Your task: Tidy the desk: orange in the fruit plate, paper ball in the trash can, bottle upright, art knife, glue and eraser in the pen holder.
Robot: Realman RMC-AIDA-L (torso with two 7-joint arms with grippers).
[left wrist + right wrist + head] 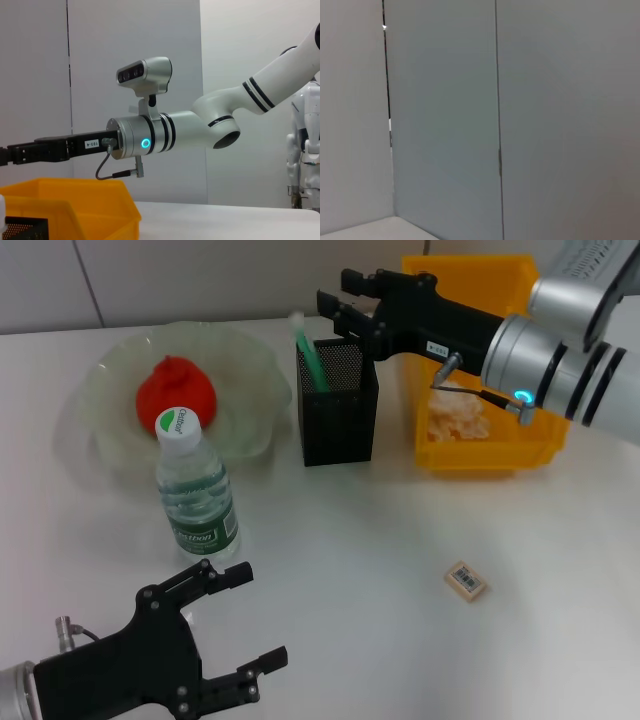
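White desk, orange (176, 390) in plate (250, 370), paper ball (457, 415) in bin (530, 445) (yellow), both grippers' fingers spread.

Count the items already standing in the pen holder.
1: a green stick-like item stands in the black mesh pen holder, at its left side. Others may be hidden below the rim.

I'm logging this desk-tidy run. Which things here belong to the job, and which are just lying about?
Job: orange in fruit plate; bottle upright; paper ball in yellow bin; pen holder; eraser; right gripper; left gripper.
Lying about: nothing visible.
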